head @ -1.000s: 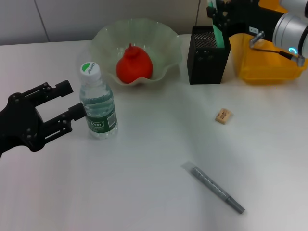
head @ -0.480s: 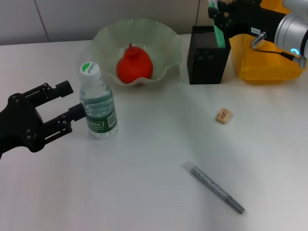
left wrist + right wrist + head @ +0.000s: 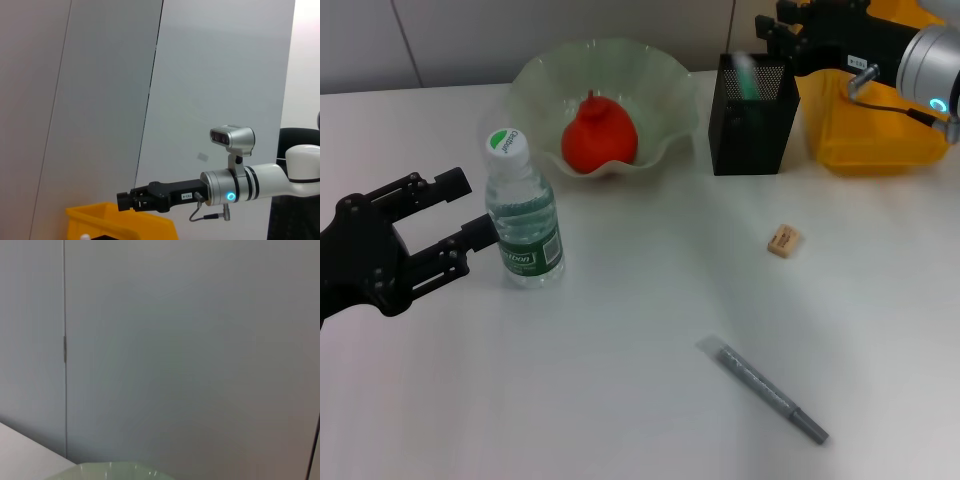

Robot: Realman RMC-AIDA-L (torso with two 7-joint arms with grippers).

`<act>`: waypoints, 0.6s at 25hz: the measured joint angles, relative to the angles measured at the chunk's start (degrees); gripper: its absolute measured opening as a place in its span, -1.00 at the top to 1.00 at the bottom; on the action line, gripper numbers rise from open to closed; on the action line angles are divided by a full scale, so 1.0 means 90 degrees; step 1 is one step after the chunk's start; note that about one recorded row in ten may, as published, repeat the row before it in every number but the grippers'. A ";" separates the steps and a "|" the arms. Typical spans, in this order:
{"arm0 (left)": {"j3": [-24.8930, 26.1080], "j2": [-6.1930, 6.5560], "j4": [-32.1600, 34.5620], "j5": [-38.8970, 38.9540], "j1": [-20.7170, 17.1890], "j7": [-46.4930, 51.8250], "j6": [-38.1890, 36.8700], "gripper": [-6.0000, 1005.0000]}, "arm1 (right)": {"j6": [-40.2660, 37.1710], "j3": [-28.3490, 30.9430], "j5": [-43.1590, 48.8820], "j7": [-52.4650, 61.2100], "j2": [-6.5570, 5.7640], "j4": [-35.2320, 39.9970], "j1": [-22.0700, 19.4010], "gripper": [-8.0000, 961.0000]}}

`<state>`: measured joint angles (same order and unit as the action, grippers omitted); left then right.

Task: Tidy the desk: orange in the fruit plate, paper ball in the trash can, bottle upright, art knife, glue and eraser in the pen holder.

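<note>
While left gripper (image 3: 470, 215) jaws gape empty beside upright bottle (image 3: 523, 222), label unreadable, right gripper (image 3: 775, 35) hangs over pen holder (image 3: 750, 115), jaw state unclear; eraser (image 3: 783, 241) print illegible on tabletop (image 3: 620, 380).

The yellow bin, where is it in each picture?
Head view: the bright yellow plastic bin stands at the far right of the table, beside the black mesh cup, partly behind the right hand.
Left wrist view: only its rim shows, at the lower edge, under the right hand.
Right wrist view: not in it.
Shared landmark: the right hand, above the bin in both views.
</note>
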<state>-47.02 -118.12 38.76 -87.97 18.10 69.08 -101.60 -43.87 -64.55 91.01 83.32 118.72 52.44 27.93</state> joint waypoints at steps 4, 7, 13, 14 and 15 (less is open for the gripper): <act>0.0000 0.0000 0.0000 0.0000 -0.0003 0.0000 -0.0008 -0.25 | -0.0018 0.0031 0.0004 0.0006 0.0011 0.0031 -0.0054 0.39; 0.0000 -0.0001 -0.0004 0.0000 -0.0018 0.0000 -0.0010 -0.25 | -0.0082 0.0049 0.0005 0.0021 0.0017 0.0063 -0.0077 0.37; 0.0000 -0.0010 -0.0010 -0.0002 -0.0059 0.0000 -0.0014 -0.25 | -0.0177 -0.0121 0.0050 0.0460 0.0033 0.0570 -0.0316 0.31; 0.0000 -0.0010 -0.0010 -0.0002 -0.0065 0.0000 -0.0017 -0.25 | -0.0261 -0.0178 0.0182 0.0803 0.0027 0.0775 -0.0381 0.31; 0.0000 -0.0010 -0.0010 -0.0002 -0.0072 0.0000 -0.0018 -0.25 | -0.0373 -0.0229 0.0414 0.1201 0.0022 0.0997 -0.0441 0.30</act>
<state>-47.01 -118.21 38.67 -87.98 17.46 69.08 -101.76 -47.23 -66.61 94.74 94.13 118.92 61.42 23.96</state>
